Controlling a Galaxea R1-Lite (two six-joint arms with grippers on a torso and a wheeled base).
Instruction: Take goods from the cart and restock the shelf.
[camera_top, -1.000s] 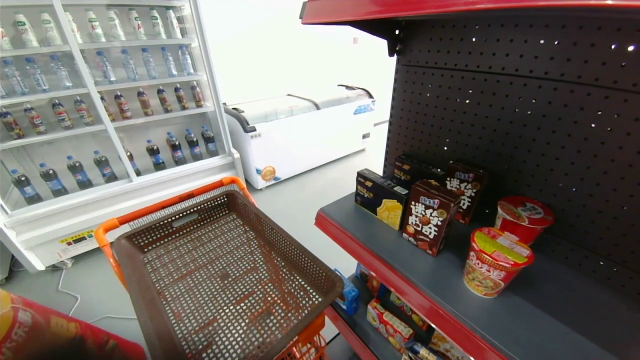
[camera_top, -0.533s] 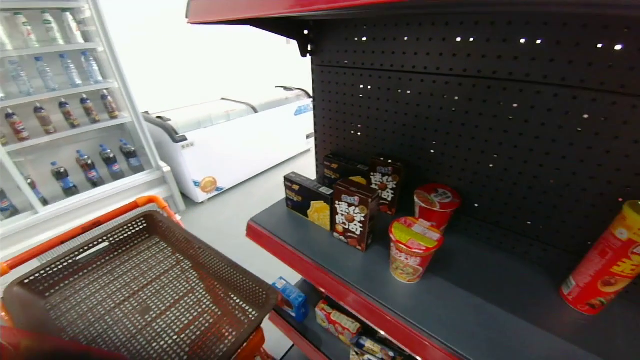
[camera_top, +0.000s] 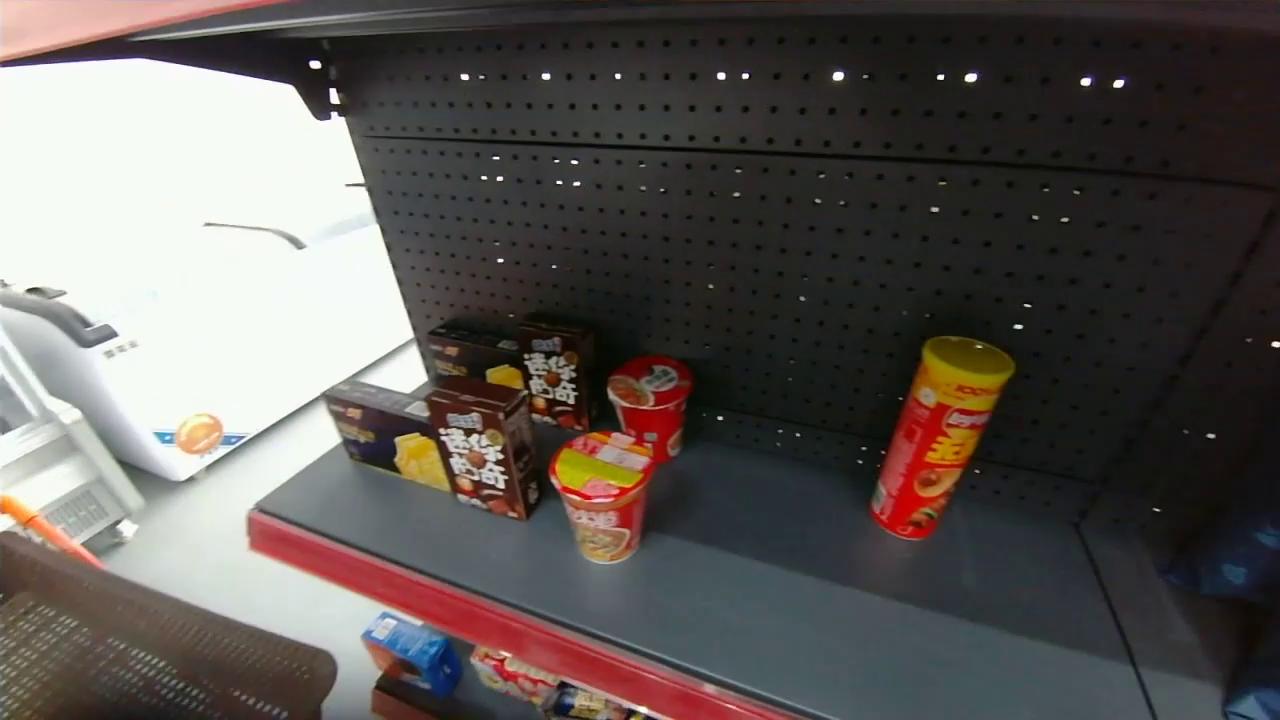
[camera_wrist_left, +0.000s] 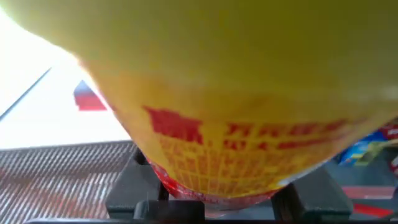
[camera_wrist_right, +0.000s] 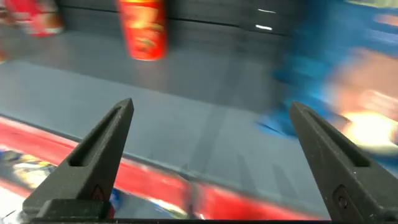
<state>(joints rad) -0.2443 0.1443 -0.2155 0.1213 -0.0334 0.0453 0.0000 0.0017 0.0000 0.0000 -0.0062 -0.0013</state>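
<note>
Yellow-red canister (camera_wrist_left: 236, 93) gripped tight by left gripper (camera_wrist_left: 214, 186), pressed close to wrist camera; long axis not discernible. Head camera turned right since earlier: cart (camera_top: 150, 660) now cut at lower-left corner, upright yellow-lidded tube (camera_top: 938, 438) on shelf (camera_top: 800, 600) fully framed. Right gripper (camera_wrist_right: 210, 107) spread wide above shelf front.

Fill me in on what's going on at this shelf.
A robot is restocking. Its left gripper holds a yellow-and-red canister close to its wrist camera, not yet placed. The right gripper is open and empty, hanging in front of the shelf. On the shelf stand snack boxes, a front noodle cup, a rear noodle cup and, apart to the right, an upright red canister. A corner of the cart basket sits at lower left.
</note>
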